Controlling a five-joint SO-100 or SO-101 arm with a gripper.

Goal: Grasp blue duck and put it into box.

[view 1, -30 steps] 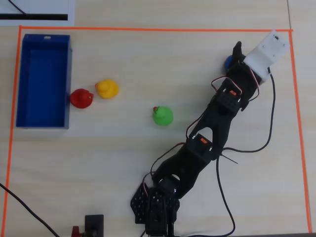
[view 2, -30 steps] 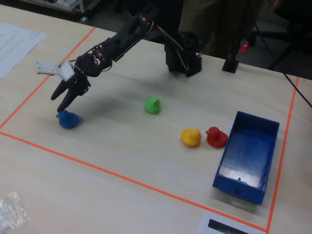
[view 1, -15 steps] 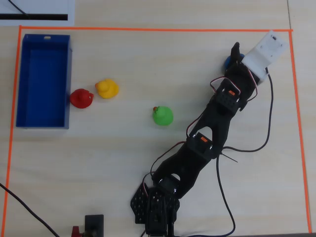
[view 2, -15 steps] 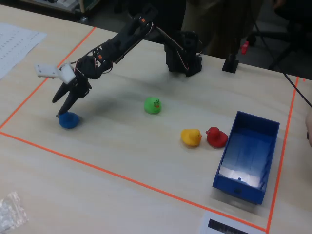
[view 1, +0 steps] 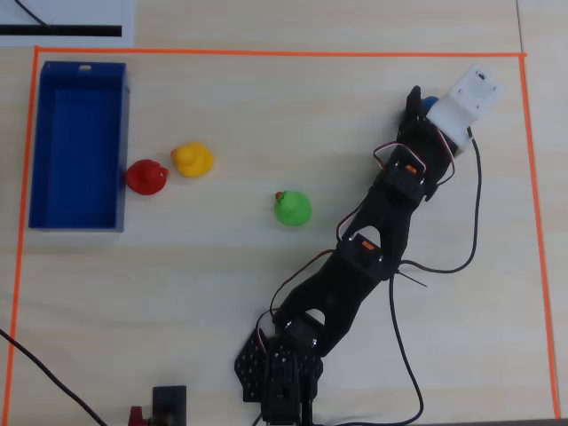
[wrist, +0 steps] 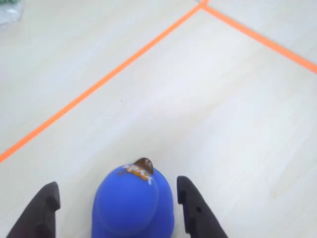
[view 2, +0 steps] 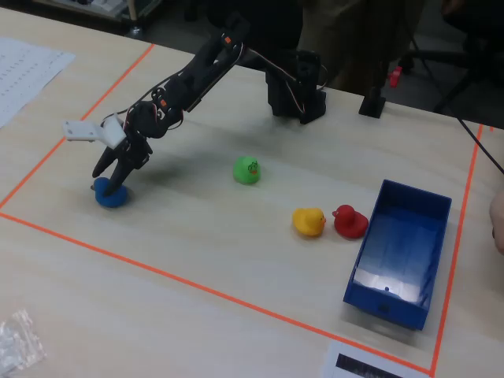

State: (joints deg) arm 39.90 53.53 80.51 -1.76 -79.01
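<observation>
The blue duck [wrist: 132,203] sits on the table between my open gripper's [wrist: 116,201] two black fingers, close to the right finger, with a gap on the left. In the fixed view the gripper [view 2: 111,179] is down over the blue duck [view 2: 112,195] at the left. In the overhead view only a bit of the blue duck [view 1: 430,103] shows beside the gripper [view 1: 415,99] at the top right. The deep blue box [view 1: 53,142] stands empty at the far left, also seen in the fixed view [view 2: 425,206] at the right.
A red duck [view 1: 145,177] and a yellow duck [view 1: 192,159] sit just right of the box in the overhead view. A green duck [view 1: 292,209] sits mid-table. Orange tape [view 1: 266,54] borders the work area. The arm base [view 1: 280,368] stands at the bottom edge.
</observation>
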